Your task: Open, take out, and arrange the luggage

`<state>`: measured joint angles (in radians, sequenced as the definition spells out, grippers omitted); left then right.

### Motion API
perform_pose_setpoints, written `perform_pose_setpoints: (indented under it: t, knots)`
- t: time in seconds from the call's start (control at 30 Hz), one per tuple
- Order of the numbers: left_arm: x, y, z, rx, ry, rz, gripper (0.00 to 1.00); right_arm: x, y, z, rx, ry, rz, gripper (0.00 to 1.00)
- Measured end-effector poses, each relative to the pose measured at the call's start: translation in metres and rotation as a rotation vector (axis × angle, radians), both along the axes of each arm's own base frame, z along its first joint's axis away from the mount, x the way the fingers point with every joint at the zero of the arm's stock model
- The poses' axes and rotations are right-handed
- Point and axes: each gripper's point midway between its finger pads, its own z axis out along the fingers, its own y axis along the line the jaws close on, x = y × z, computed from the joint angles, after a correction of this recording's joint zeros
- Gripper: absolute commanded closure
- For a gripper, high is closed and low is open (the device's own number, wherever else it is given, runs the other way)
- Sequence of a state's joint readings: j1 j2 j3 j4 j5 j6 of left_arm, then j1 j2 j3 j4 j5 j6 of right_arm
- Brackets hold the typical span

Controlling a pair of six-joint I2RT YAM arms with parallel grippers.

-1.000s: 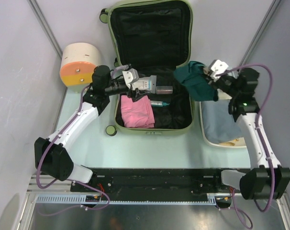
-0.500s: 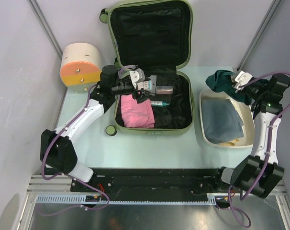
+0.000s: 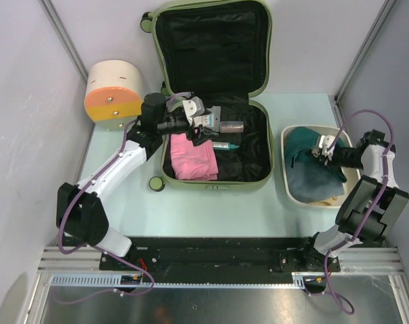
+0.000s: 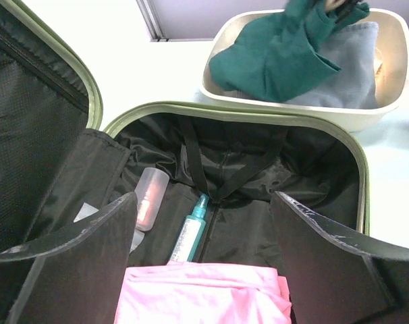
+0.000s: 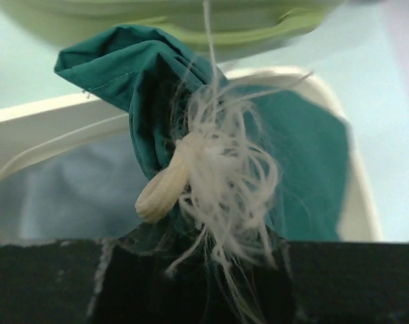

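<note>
The luggage [image 3: 211, 183] lies open, its lid propped up at the back and its black lining showing. Inside are a folded pink cloth [image 3: 193, 156] [image 4: 201, 293], a teal spray bottle [image 3: 223, 145] [image 4: 191, 233] and a clear bottle [image 3: 233, 125] [image 4: 149, 199]. My left gripper [image 3: 211, 126] [image 4: 203, 202] hovers open over the pink cloth's far edge, holding nothing. My right gripper [image 3: 324, 150] [image 5: 198, 250] is shut on a dark green garment [image 3: 304, 150] [image 5: 306, 162], low over the white basin [image 3: 285, 189] [image 5: 49, 128].
A grey-blue cloth [image 3: 312, 182] [image 4: 353, 74] lies in the basin under the green garment. A cream-and-orange drum container [image 3: 113, 91] stands left of the luggage. A suitcase wheel [image 3: 156, 183] sits by its near-left corner. Frayed white threads [image 5: 225, 182] hang before the right wrist camera.
The right arm carried the green garment from the luggage's right edge out over the basin and lowered it in. The left gripper edged further over the luggage, then held still.
</note>
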<state>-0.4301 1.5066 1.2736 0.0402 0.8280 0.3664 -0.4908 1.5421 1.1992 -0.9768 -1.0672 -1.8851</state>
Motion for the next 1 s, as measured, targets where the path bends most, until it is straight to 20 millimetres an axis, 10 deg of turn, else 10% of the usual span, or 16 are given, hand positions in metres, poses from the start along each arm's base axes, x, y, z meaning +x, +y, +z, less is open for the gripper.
perform_pose_setpoints:
  t: [0.07,0.2,0.3,0.8,1.0]
  knots:
    - [-0.001,0.001,-0.003,0.005,0.006,0.006,0.16,-0.021,0.001,-0.022,0.005,0.089,-0.004,0.94]
    - [-0.002,0.002,-0.008,0.011,0.018,0.01,0.16,-0.057,0.01,-0.054,-0.004,0.205,0.007,0.33]
    - [-0.002,0.003,-0.008,0.011,0.016,0.011,0.16,-0.083,0.017,-0.066,-0.022,0.288,0.019,0.15]
    - [-0.015,0.009,-0.023,0.027,0.052,0.011,0.16,-0.136,0.029,-0.019,-0.226,0.195,0.009,0.02]
    - [-0.018,0.011,-0.026,0.029,0.07,0.024,0.14,-0.113,0.046,0.024,-0.125,0.228,-0.121,0.09]
